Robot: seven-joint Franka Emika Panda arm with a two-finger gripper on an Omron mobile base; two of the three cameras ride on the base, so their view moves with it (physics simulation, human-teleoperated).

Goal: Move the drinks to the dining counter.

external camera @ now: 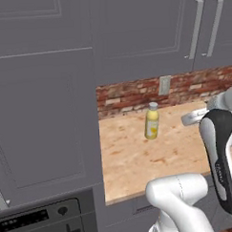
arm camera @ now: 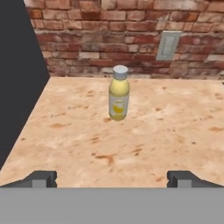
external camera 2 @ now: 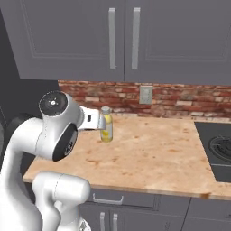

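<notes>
One drink, a yellow bottle point(arm camera: 118, 94) with a pale cap, stands upright on the wood counter point(arm camera: 166, 131) in front of the brick backsplash. It also shows in the left base view point(external camera: 152, 121) and the right base view point(external camera 2: 106, 126). My gripper point(arm camera: 112, 179) is open, level with the counter's near part and pointed straight at the bottle, some way short of it. Nothing is between its fingertips point(arm camera: 41, 178). The hand point(external camera 2: 90, 120) reaches in from the left in the right base view. The dining counter is out of view.
A wall outlet point(arm camera: 168, 46) sits in the brick backsplash point(external camera 2: 180, 101) behind the bottle. Grey wall cabinets point(external camera 2: 122, 40) hang above. A tall grey cabinet point(external camera: 41, 116) with an oven point(external camera: 41, 221) bounds the counter's left end. A dark cooktop point(external camera 2: 216, 149) lies at the right.
</notes>
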